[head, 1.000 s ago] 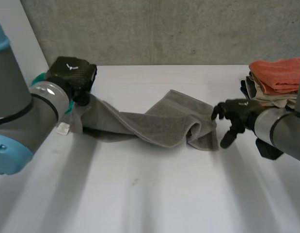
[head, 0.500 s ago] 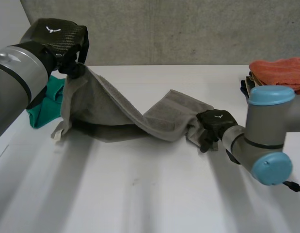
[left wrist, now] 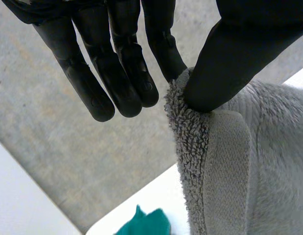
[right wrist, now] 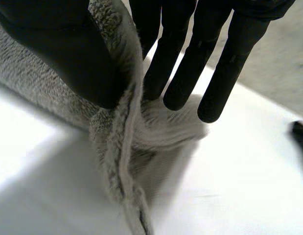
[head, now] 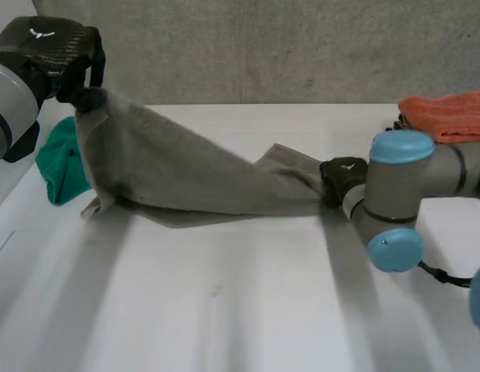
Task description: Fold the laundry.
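Across the white worktop (head: 224,310) the grey towel (head: 170,170) stretches from left to right, its right end low where my right hand (head: 340,174) pinches the edge between thumb and fingers (right wrist: 229,63). Farther left, my left hand (head: 50,50) holds a corner lifted, thumb pinching it against a finger, above a teal cloth (head: 61,167). An orange cloth (head: 445,116) lies at the far right.

— What are the hands like?
— The left hand (head: 53,50) is black, its back a woven, carbon-like shell with a small white mark (head: 43,33). The right hand (head: 340,174) seems to carry the same mark, though it is tiny there. The fingers (left wrist: 117,73) are smooth, matte and round-tipped.
— And the arms?
— The left arm (head: 7,116) and right arm (head: 433,182) are grey tubes; the right has round light-blue caps (head: 395,248).
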{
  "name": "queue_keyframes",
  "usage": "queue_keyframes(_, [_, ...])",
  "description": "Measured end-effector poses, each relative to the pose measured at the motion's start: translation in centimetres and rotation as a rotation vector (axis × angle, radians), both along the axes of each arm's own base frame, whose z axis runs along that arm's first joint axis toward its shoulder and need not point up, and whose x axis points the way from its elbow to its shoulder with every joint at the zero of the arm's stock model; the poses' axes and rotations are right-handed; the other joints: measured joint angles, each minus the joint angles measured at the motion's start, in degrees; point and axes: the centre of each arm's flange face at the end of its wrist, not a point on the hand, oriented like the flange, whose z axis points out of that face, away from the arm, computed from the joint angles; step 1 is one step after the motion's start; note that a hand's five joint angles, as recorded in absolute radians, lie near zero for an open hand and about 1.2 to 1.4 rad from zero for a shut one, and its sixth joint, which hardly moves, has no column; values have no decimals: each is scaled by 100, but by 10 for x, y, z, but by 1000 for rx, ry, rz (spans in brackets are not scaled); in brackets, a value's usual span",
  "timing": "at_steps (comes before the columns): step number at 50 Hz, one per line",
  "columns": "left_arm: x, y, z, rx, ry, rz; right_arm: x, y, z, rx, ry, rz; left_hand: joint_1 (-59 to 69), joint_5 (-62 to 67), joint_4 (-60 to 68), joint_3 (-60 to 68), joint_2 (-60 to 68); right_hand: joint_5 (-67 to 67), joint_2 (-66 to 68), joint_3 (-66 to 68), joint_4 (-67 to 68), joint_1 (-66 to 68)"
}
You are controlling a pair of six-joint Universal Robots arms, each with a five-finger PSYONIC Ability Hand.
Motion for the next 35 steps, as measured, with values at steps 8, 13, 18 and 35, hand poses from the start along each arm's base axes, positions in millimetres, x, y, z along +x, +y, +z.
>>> queue_keyframes(8, [30, -18, -25, 104, -74, 52, -60, 5, 98, -170, 277, -10, 0, 0, 0, 0, 0, 124, 0, 2, 16, 186])
queue_keyframes(13, [45, -19, -38, 198, -136, 25, -91, 20, 154, -274, 450, 18, 0, 0, 0, 0, 0, 170, 0, 2, 18, 370])
queue_keyframes(18, [49, -13, -41, 272, -161, -36, -108, 41, 205, -390, 505, 45, 0, 0, 0, 0, 0, 194, 0, 2, 18, 454])
queue_keyframes(35, [16, -74, -63, 149, -153, -18, -95, 6, 173, -361, 538, 150, 0, 0, 2, 2, 4, 211, 0, 2, 19, 454])
